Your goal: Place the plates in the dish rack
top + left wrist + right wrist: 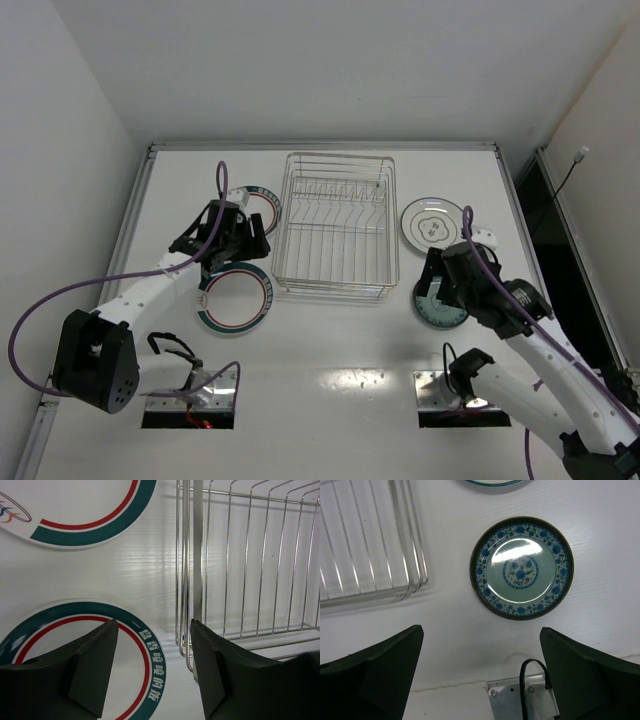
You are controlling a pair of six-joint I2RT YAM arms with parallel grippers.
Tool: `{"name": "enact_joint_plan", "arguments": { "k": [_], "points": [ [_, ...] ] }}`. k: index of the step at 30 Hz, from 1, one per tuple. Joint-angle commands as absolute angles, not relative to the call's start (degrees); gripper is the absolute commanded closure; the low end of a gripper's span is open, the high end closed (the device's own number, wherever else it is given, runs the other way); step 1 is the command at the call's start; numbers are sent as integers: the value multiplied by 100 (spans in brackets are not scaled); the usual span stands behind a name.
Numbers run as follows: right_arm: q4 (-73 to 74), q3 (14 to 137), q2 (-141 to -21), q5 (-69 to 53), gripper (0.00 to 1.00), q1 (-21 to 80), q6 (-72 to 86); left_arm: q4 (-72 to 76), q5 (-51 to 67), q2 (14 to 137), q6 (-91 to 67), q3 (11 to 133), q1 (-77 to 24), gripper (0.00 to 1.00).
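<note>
Left gripper open, empty, above rack-side rim of near ringed plate; right gripper open, empty, blue plate just ahead of it. Rack between arms holds nothing. Far ringed plate left of rack, dark-rimmed plate right, all flat on table.

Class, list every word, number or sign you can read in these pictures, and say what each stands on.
White Chinese characters on the green rim of the near ringed plate: 一盘香喷喷的饭.
Coloured emblem at the rim of the far ringed plate: cut off, no letters legible.
The dish rack and the blue patterned plate: no text.
</note>
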State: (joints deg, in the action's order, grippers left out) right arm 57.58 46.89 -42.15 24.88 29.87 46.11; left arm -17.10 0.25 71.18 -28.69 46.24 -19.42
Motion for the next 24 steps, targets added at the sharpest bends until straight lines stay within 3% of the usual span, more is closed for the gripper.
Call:
{"name": "enact_joint_plan", "arguments": {
  "k": [1, 6, 12, 24],
  "points": [
    [5371, 4693, -4665, 2479, 0, 2622, 4571, -1538, 79, 7119, -2795, 4825, -1978, 43],
    [4274, 4018, -5186, 1039, 0, 1014, 3842, -1538, 79, 7119, -2795, 4825, -1978, 43],
    [4148, 3798, -5194, 56, 0, -726, 3401, -1538, 140, 7119, -2795, 4825, -1978, 43],
    [3718, 2594, -5318, -1678, 3, -2259, 3963, -1538, 202, 7172, -2795, 4878, -1978, 43]
  ]
}}
